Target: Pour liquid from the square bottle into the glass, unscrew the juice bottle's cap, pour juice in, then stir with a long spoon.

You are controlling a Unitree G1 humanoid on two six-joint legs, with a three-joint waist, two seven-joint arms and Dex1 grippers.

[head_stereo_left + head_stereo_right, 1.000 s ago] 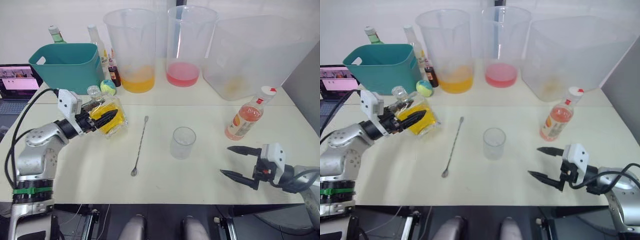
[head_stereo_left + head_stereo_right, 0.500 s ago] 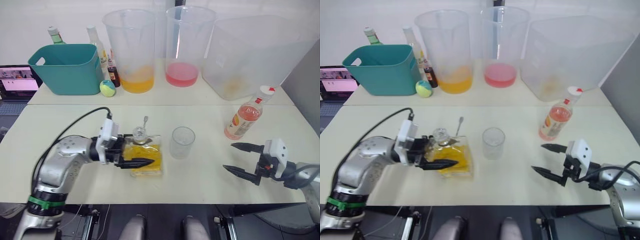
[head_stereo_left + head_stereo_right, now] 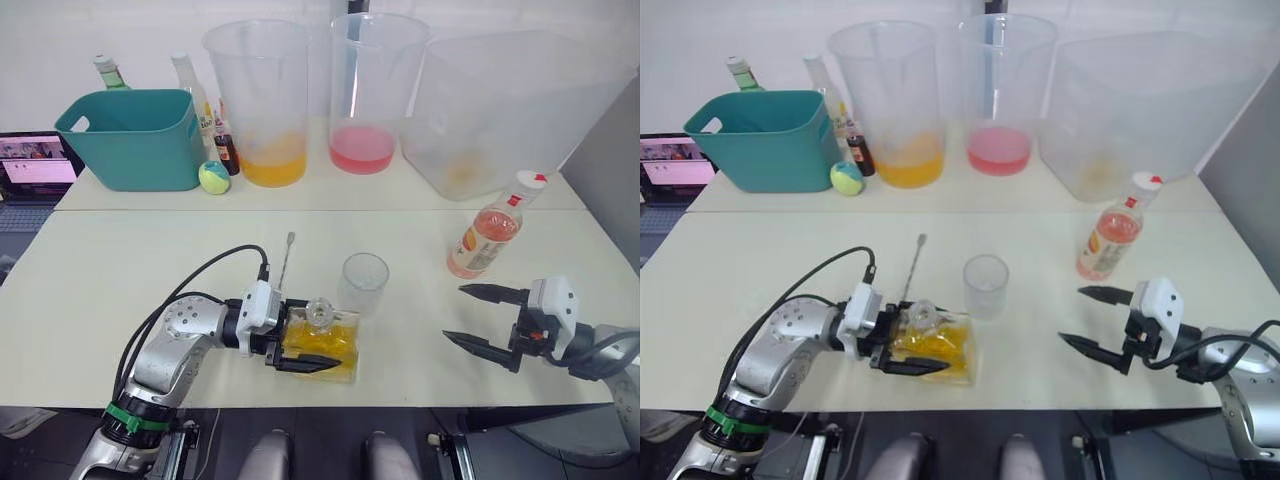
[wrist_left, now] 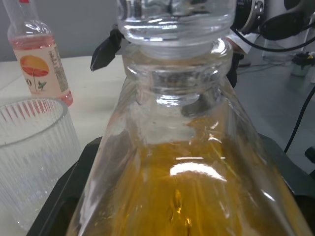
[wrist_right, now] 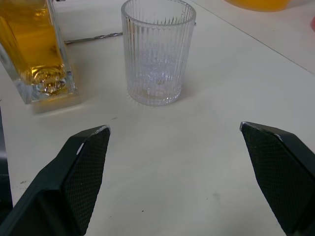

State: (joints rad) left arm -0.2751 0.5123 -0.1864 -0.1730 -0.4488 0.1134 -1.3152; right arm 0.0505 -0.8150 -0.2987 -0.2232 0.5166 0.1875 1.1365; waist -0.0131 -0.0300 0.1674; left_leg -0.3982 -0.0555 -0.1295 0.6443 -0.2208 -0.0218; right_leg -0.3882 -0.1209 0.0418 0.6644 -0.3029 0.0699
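The square bottle (image 3: 325, 341), holding yellow liquid under a clear stopper, stands upright just in front and left of the glass (image 3: 364, 283). My left gripper (image 3: 318, 347) is shut on the bottle's sides. The empty ribbed glass (image 5: 157, 51) is at the table's middle. Behind the bottle lies the long spoon (image 3: 284, 262), its lower end hidden by the bottle. At the right stands the juice bottle (image 3: 488, 238) of pink liquid, with its white cap (image 3: 533, 181) on. My right gripper (image 3: 455, 313) hangs open near the front right, pointing at the glass, with nothing in it.
Along the back stand a teal bin (image 3: 130, 135), a pitcher with orange liquid (image 3: 262, 100), a pitcher with pink liquid (image 3: 365, 90) and a big clear tub (image 3: 510, 110). A small ball (image 3: 213, 176) and several bottles (image 3: 195, 90) sit by the bin. A laptop (image 3: 35, 165) is far left.
My left gripper has carried the square bottle from the table's left side rightward and toward the front, ending beside the glass. The right gripper has barely moved.
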